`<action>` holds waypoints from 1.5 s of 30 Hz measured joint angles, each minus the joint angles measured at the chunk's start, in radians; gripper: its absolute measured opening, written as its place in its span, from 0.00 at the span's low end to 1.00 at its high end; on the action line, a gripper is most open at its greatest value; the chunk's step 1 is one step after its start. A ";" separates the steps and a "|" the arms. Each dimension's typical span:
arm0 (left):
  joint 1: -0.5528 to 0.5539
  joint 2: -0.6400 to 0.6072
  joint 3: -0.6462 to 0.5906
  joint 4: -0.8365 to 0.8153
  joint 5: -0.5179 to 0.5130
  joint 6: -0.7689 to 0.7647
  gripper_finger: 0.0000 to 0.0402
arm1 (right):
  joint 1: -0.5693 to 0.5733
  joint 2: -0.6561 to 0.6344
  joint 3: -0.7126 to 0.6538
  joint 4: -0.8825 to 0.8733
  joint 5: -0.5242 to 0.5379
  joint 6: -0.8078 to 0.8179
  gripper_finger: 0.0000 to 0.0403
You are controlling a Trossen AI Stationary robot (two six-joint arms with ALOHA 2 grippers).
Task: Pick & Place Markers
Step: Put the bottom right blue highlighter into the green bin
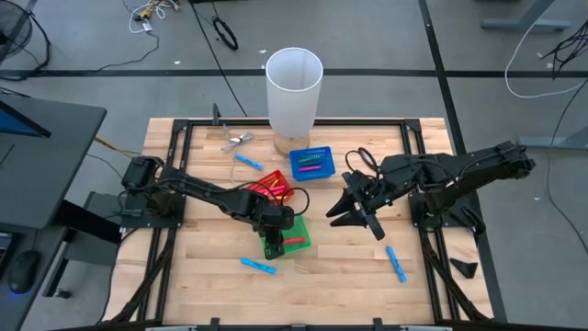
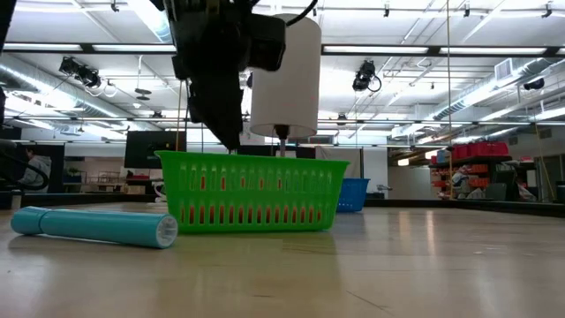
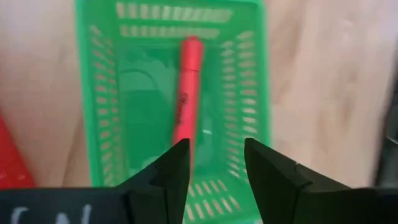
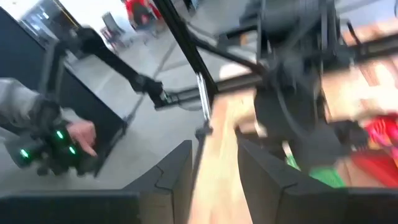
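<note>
A green mesh basket stands near the middle of the table with a pink-red marker lying flat on its floor. My left gripper hovers open above the basket, the marker's near end just beyond its fingertips. My right gripper is open and empty, raised right of the baskets. Light-blue markers lie on the wood near the front, at the right and farther back. Several markers lie in the blue basket.
A red basket stands just behind the green one. A tall white cylinder stands at the far edge, with a small metal clip to its left. A black frame borders the table. A person's hand shows beyond it.
</note>
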 joint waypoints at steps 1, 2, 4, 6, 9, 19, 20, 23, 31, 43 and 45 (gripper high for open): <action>0.002 -0.009 0.000 0.001 0.017 0.016 0.40 | 0.000 0.000 0.000 -0.028 0.000 0.000 0.32; 0.002 -0.022 0.000 0.016 0.021 0.021 0.41 | 0.000 0.000 0.000 -0.066 0.000 -0.001 0.32; -0.002 -0.057 0.000 0.025 -0.006 0.049 0.41 | -0.004 -0.005 0.000 -0.149 0.017 -0.002 0.32; -0.019 -0.097 0.000 0.053 -0.074 0.073 0.41 | -0.006 -0.008 0.000 -0.232 0.060 0.036 0.32; -0.053 -0.171 -0.034 0.156 -0.187 0.104 0.42 | -0.007 -0.008 0.000 -0.350 0.121 0.120 0.32; -0.120 -0.422 -0.317 0.665 -0.391 0.135 0.42 | -0.006 -0.009 0.000 -0.472 0.153 0.432 0.32; -0.125 -0.444 -0.348 0.722 -0.393 0.138 0.42 | -0.006 -0.009 0.000 -0.474 0.145 0.466 0.32; -0.139 -0.511 -0.443 0.889 -0.410 0.147 0.42 | -0.006 -0.008 0.000 -0.479 0.123 0.524 0.32; -0.167 -0.594 -0.564 1.082 -0.453 0.187 0.42 | 0.023 -0.008 0.000 -0.648 0.108 0.671 0.42; -0.167 -0.595 -0.565 1.086 -0.381 0.179 0.42 | 0.235 -0.008 0.000 -1.091 0.174 1.123 0.60; -0.167 -0.595 -0.565 1.086 -0.381 0.179 0.42 | 0.268 -0.008 0.000 -1.112 0.166 1.184 0.60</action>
